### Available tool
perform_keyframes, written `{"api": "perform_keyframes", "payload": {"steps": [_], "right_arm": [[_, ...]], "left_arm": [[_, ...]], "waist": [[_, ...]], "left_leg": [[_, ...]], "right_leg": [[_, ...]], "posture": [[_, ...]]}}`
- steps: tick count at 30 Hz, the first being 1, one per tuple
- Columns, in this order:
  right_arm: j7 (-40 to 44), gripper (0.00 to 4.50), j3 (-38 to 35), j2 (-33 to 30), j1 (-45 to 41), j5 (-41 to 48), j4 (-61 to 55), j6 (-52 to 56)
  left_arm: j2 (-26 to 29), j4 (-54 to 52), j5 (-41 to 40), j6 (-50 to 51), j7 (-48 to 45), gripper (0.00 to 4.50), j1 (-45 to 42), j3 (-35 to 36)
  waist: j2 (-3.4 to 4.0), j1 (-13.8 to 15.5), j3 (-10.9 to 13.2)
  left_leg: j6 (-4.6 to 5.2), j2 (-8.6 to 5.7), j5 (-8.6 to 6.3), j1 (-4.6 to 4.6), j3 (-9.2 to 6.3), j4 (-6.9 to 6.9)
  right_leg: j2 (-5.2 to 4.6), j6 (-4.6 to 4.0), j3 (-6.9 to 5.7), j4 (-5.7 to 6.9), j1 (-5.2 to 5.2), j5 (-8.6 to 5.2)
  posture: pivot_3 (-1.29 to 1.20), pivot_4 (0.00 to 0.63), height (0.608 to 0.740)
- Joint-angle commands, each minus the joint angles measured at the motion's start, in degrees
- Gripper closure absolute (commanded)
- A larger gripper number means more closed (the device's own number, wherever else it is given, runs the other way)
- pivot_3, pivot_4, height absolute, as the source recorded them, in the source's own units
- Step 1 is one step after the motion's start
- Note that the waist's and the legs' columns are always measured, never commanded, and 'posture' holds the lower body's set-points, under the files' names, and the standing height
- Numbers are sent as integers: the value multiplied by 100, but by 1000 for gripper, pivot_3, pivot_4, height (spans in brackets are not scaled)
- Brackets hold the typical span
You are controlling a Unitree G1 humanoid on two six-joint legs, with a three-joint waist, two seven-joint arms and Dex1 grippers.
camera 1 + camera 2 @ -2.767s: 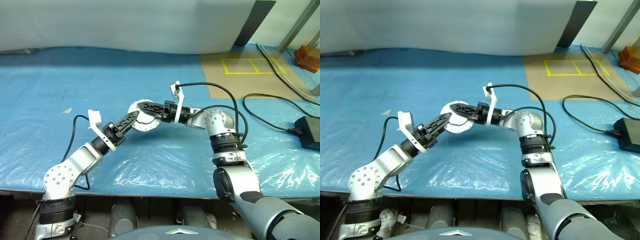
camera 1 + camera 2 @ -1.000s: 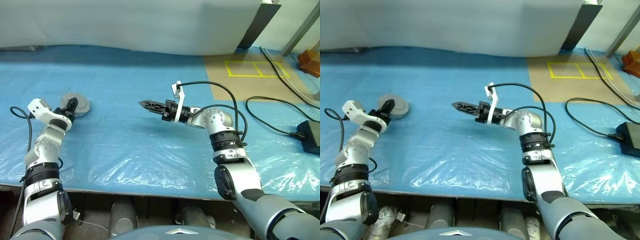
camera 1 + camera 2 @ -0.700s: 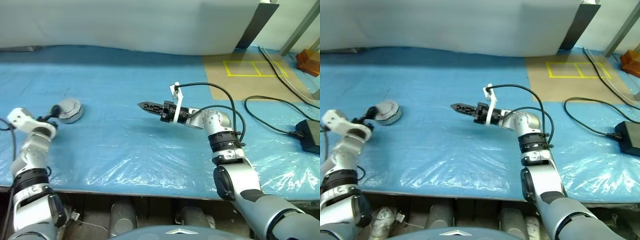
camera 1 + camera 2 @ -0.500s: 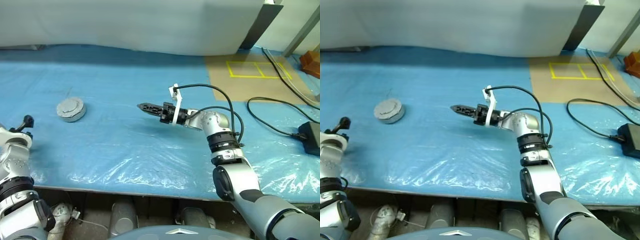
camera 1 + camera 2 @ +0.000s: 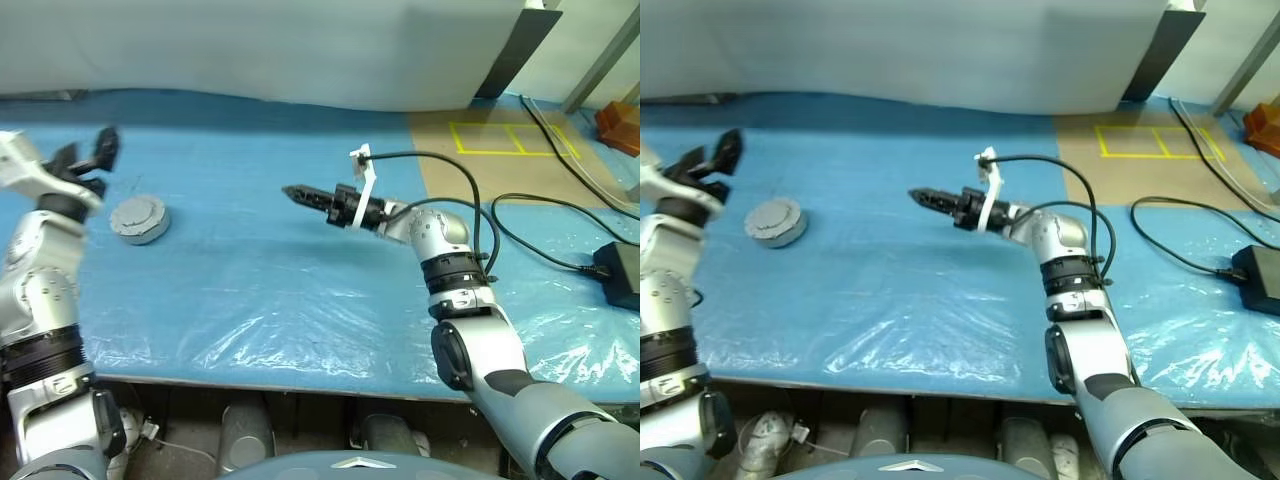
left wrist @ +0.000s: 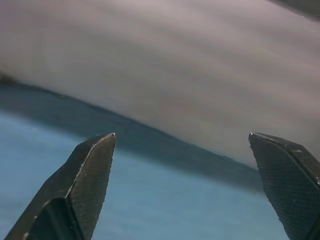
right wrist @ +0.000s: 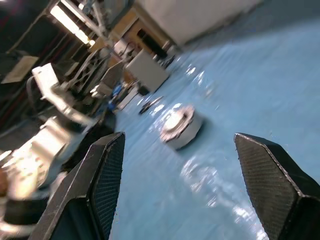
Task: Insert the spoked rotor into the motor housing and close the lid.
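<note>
The round grey closed motor housing is seen just below the wide-open, empty left pincer. The right pincer, also parted and empty, is held well apart. The lid could be dislodged if the housing were knocked by a careless sweep.

A lab: blue plastic-sheeted bench, yellow tape, loose cables.

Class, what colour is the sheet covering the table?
The sheet is blue, under clear glossy plastic; clearest in the left eye view.
</note>
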Motion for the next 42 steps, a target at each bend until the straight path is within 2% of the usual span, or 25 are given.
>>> {"api": "perform_keyframes", "payload": {"steps": [1,3,5,8,13,17,21,30,34,42], "right_arm": [[-246,874,-12,-148,-47,-444,-130,-1010],[-379,874,147,-252,175,-781,-369,-1524],[-767,874,211,-250,438,-1109,-594,-2003],[-1433,874,363,-220,931,-1643,-968,-2544],[-2464,874,418,19,1609,-2101,-1601,-2735],[-3147,874,389,178,1747,-2388,-1689,-2915],[-3370,874,449,204,1614,-2547,-1496,-3173],[-3522,874,507,415,1471,-2594,-1031,-3573],[-3760,874,426,616,1307,-2562,-709,-3908],[-3843,874,430,786,1073,-2573,-393,-4148]], "left_arm": [[-106,-614,212,183,-115,15,121,-540],[-220,-702,570,119,-237,15,358,-993],[-551,-616,597,156,-37,15,464,-1067],[-945,-687,1073,22,229,15,646,-1394],[-1553,-868,1519,-212,726,15,834,-1422],[-1590,-651,2146,-571,832,15,617,-1541],[-1597,-350,2452,-676,767,15,337,-1596],[-1634,-744,2473,-339,960,15,408,-1335],[-1629,-1003,2166,-18,931,15,339,-1159],[-1511,-671,2331,12,830,15,-137,-1155]], "waist": [[0,-15,0],[1,-24,0],[1,-29,0],[1,-50,0],[2,-109,1],[5,-128,2],[6,-125,3],[8,-133,4],[11,-134,6],[13,-128,7]], "left_leg": [[0,1,0,0,0,-3],[0,0,0,-4,0,-10],[1,-1,0,-9,1,-10],[1,0,1,-16,0,-7],[1,-2,0,-9,0,-2],[1,-2,0,-1,0,-3],[1,-7,0,-1,1,-3],[0,-10,0,-4,2,-15],[0,-10,0,-3,2,-14],[0,-11,0,-4,2,-12]], "right_leg": [[1,-1,1,-2,0,-1],[2,-1,2,-10,-2,-1],[2,-1,2,-16,-2,-1],[2,0,3,-14,-6,0],[1,2,14,-11,-4,1],[4,2,22,-10,-4,1],[2,5,26,-12,-4,2],[5,10,29,-17,-8,5],[3,10,29,-15,-8,5],[3,11,29,-15,-9,5]], "posture": [[0,150,740],[0,150,740],[0,150,740],[0,150,740],[0,150,740],[0,150,740],[0,150,740],[0,150,740],[0,150,740],[0,150,740]]}}
